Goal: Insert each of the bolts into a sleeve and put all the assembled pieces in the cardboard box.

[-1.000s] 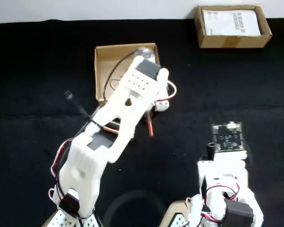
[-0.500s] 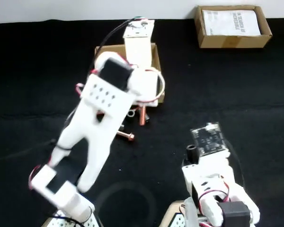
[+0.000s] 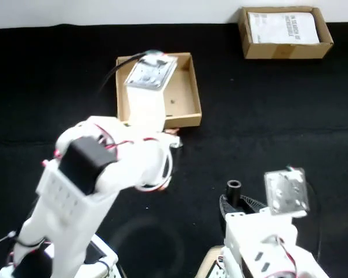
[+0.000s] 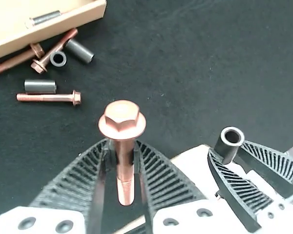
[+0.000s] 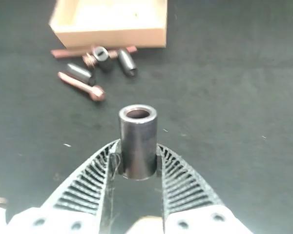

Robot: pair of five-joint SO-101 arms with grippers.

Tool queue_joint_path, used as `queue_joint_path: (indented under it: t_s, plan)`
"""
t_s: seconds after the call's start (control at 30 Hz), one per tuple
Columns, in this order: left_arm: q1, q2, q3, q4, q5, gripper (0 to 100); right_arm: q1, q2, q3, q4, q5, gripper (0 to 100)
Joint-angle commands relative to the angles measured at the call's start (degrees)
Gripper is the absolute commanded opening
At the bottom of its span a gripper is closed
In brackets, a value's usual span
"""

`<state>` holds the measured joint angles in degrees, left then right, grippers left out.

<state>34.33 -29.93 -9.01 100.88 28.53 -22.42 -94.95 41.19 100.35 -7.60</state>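
My left gripper (image 4: 122, 152) is shut on a copper bolt (image 4: 122, 122), which stands upright with its hex head up. Close beside it, my right gripper (image 5: 137, 157) is shut on a dark metal sleeve (image 5: 137, 139), held upright with its bore open at the top. That sleeve (image 4: 230, 141) is a short way from the bolt in the left wrist view. From above, the sleeve (image 3: 234, 188) is at the front centre. The cardboard box (image 3: 185, 95) lies beyond. Loose bolts (image 4: 51, 97) and sleeves (image 4: 40, 86) lie in front of it.
A second cardboard box (image 3: 285, 32) with a printed sheet sits at the far right. The left arm (image 3: 104, 174) spans the left half of the black table. A small grey piece (image 4: 43, 18) lies inside the near box. Open cloth lies to the right of the loose parts.
The left arm has risen, and its wrist has swung round. The right arm has turned, carrying the sleeve slightly left.
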Motion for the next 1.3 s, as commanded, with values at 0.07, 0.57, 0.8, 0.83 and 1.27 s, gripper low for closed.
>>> queue_joint_path:
  t_s: [0.07, 0.57, 0.8, 0.83, 1.27]
  plan:
    - [0.4, -10.15, 7.25, -0.44, -3.87, 1, -1.19, -6.99, 0.75, 0.48, -1.93, 0.7]
    - [0.4, -42.86, 50.42, -45.63, -13.71, 1, -1.27, -9.36, 16.84, -17.98, -1.76, 0.7]
    - [1.54, -44.0, 59.38, -70.33, -13.45, 1, -1.27, -9.36, 25.01, -28.26, -1.76, 0.7]
    - [2.42, -43.91, 59.65, -72.0, -13.45, 1, -1.27, -9.36, 25.27, -28.88, -1.67, 0.7]
    - [4.97, -26.42, 48.57, -74.11, -7.56, 1, -3.47, -8.84, 25.98, -30.37, -1.67, 0.7]
